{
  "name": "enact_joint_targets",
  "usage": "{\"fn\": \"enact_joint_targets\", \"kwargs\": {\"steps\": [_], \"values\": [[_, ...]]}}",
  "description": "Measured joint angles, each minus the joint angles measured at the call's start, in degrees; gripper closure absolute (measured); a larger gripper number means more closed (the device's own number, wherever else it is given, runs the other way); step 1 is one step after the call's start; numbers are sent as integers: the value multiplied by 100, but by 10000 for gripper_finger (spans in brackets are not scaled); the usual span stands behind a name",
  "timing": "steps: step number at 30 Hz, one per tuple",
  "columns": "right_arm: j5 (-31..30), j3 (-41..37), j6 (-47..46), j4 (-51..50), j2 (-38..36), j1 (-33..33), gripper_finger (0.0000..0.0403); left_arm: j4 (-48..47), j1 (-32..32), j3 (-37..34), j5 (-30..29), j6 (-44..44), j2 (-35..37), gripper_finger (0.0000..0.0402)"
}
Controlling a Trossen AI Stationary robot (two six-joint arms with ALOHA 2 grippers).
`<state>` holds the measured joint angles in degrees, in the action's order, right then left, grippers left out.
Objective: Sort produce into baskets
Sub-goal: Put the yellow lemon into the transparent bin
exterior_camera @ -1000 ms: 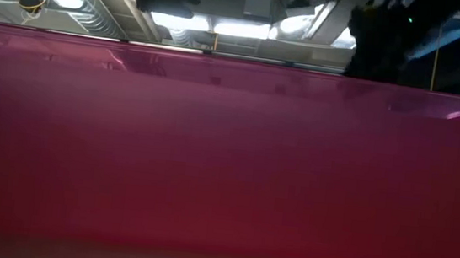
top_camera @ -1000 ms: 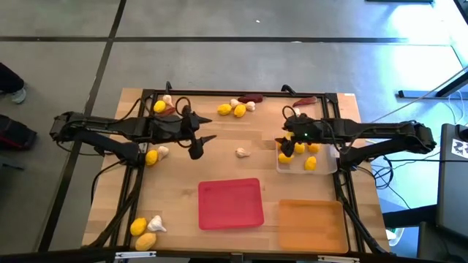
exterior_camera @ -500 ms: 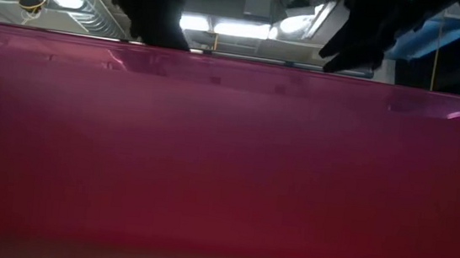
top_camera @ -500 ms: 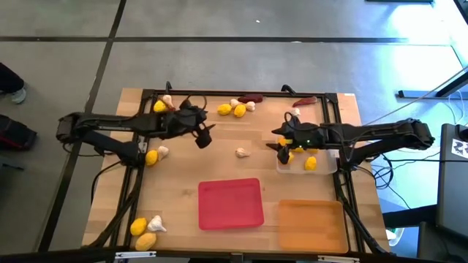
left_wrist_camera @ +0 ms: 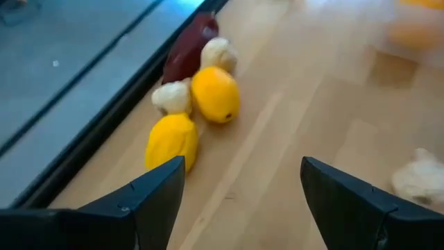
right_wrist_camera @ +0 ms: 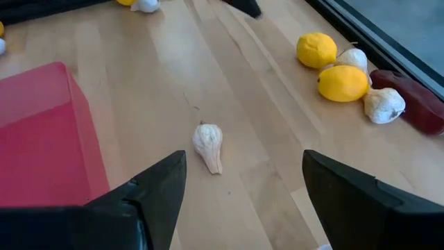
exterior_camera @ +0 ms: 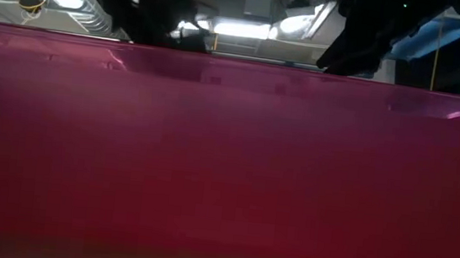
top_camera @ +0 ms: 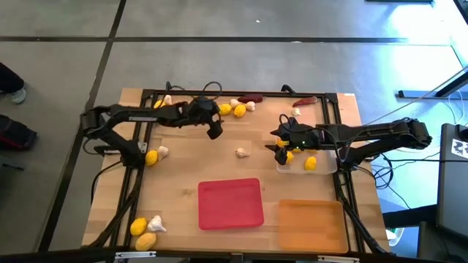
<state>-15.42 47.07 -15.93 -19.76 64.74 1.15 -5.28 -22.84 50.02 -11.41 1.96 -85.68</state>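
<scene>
- Landmark: red shallow rectangular tray with rounded corners, at the near middle of the light wooden table; its wall fills the low view.
- Near-left corner, well left of the red tray: two yellow-orange lemon-like ovals with one whitish garlic bulb touching them.
- Left edge, farther back than the red tray: one yellow oval with a small garlic bulb just beside it.
- Far-left corner: another yellow oval and a whitish bulb, partly hidden by the left arm.
- Left gripper: above bare wood, beyond the red tray's far-left corner; fingers spread wide, nothing between them.
- Far edge, beyond the red tray: cluster of two yellow ovals, two garlic bulbs and a dark red elongated chili pepper, all touching or just beside one another.
- Lone whitish garlic bulb: on bare wood between the red tray's far side and that cluster, between the two grippers.
- Right gripper: beyond the red tray's far-right corner, at the left rim of the clear tray; fingers apart, holding nothing.
- Clear translucent tray: right of and beyond the red tray, with yellow ovals inside.
- Second dark red chili pepper: far edge, beyond the clear tray.
- Translucent orange tray: just right of the red tray.
</scene>
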Motion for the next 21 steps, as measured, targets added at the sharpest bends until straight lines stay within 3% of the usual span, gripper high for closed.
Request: {"fn": "enact_joint_targets", "kwargs": {"steps": [13,21], "values": [[5,-2,125,-16,12,-2,123,88,-734,850,408,-647,-1067,118],[46,-2,119,-15,12,-2,123,470,-931,931,1141,-849,-1399,118]]}}
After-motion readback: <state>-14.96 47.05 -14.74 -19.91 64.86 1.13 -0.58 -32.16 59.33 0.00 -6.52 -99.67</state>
